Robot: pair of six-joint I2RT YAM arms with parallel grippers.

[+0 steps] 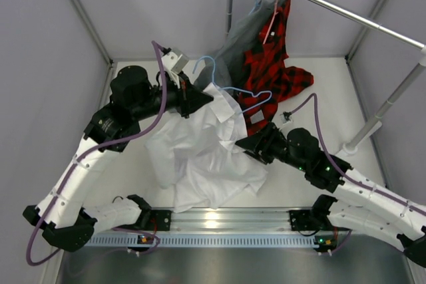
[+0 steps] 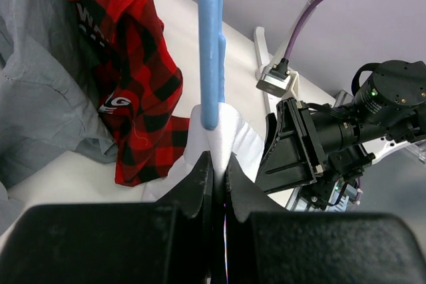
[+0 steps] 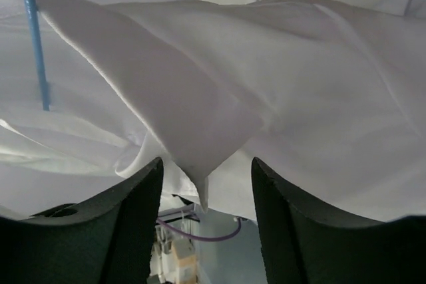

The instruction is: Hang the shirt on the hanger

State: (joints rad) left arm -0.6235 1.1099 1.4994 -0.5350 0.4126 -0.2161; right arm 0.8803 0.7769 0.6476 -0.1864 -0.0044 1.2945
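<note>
Pinching a bunched fold of the white shirt [image 1: 206, 154] in the left gripper [image 1: 210, 99], jaws clamped fully shut on the cloth. Seeing the blue hanger [image 2: 210, 44] running straight down into that same bunch just above the fingertips [image 2: 196, 184] in the left wrist view, so partly tucked inside the shirt. Hanging down between both arms otherwise, held up at the pinch. Resting the right gripper [image 1: 238, 143] at the shirt's right side, jaws standing apart, with a pointed flap of cloth dangling between the fingers [image 3: 133, 224] and not squeezed. Hanging behind on the rail [image 1: 333, 6]: a red plaid shirt [image 1: 269, 64] beside a grey garment [image 1: 236, 44].
</note>
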